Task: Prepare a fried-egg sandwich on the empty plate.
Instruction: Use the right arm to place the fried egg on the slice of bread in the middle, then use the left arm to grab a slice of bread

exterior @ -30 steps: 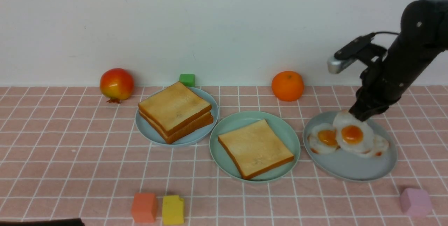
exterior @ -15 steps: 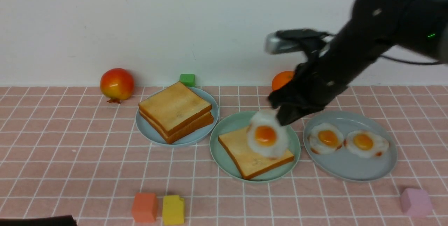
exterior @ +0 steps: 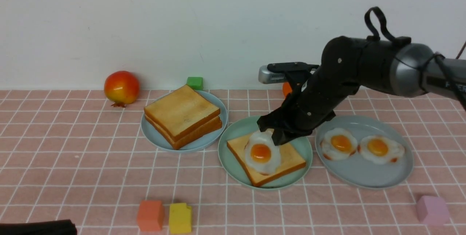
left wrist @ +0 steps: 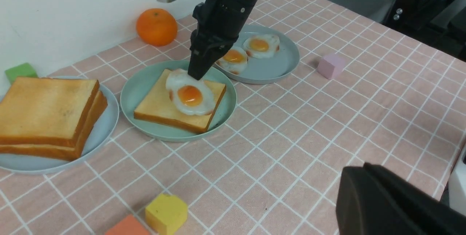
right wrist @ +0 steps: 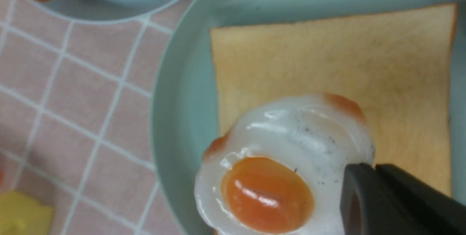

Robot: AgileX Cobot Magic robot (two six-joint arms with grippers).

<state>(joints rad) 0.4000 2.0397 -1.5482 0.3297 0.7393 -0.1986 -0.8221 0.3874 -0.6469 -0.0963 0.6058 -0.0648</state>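
The mint-green plate (exterior: 233,130) stands in the middle and carries one toast slice (exterior: 292,156). My right gripper (exterior: 278,137) is shut on the far edge of a fried egg (exterior: 261,152). The egg hangs low over the toast or rests on it; I cannot tell which. The right wrist view shows the fingertips (right wrist: 355,180) pinching the egg's white (right wrist: 291,129) above the toast (right wrist: 327,53). My left gripper (exterior: 36,226) is shut and empty, high above the table; it also shows in the left wrist view (left wrist: 358,172).
A sky-blue plate (exterior: 156,138) at the left holds two stacked toast slices (exterior: 182,113). A grey-blue plate (exterior: 364,176) at the right holds two eggs (exterior: 340,143). An orange (left wrist: 156,26), a red fruit (exterior: 121,87) and green (exterior: 194,82), orange (exterior: 150,215), yellow (exterior: 180,217) and pink (exterior: 432,210) cubes lie around.
My right gripper lifted one egg off the grey-blue plate, carried it left and lowered it over the toast on the mint-green plate. Two eggs stay behind.
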